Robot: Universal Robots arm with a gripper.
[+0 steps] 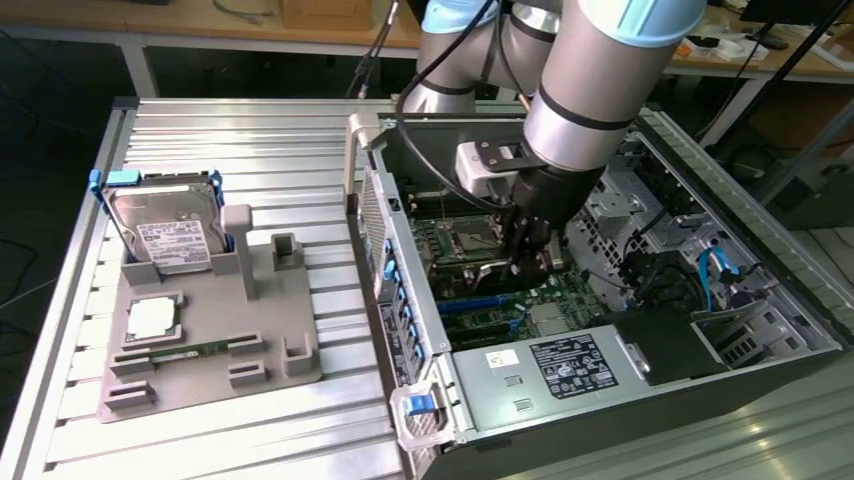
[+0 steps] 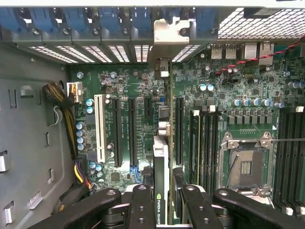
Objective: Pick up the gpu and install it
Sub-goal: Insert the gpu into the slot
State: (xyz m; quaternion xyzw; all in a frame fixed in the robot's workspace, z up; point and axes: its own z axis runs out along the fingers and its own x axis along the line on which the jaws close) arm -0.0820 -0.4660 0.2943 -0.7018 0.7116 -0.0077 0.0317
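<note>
My end effector is pinching the gpu between its fingers, inside the open computer case, just above the motherboard.

The card stands on its thin edge, so in the wrist view I see it as a narrow strip. Its long axis runs from my fingers toward the rear wall of the case. The silvery bracket is the far end and sits at that wall, below the row of blue clips. The printed green logo is on the end near me.

I cannot tell whether the lower edge is already in a slot or only over it.

I think the main danger is a small error to the side. The long black slots lie close beside the card, so its edge could land on the board or on a neighbouring slot. If the card tilts in my grip, pushing down could jam it or bend the bracket against the rear wall.
</note>
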